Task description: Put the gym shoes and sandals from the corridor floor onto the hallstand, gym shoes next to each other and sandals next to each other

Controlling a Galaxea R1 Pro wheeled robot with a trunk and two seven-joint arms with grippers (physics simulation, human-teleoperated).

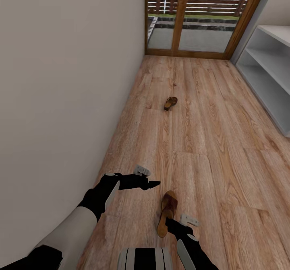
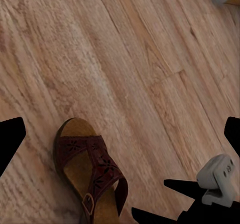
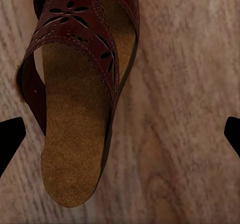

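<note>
Step in hand: picking up the near sandal (image 1: 167,213) lying on the corridor floor (image 1: 209,141). Right end effector (image 1: 172,224) spread (heel beside it); next, straddle and pinch a strap.

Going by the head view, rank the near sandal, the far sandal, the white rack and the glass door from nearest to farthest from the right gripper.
1. Near sandal: on the floor right beside the right gripper, on its left.
2. Far sandal: farther up the corridor, mid-floor.
3. White rack: along the right wall, its near end about level with the far sandal, so these two are close.
4. Glass door: at the corridor's end.
</note>
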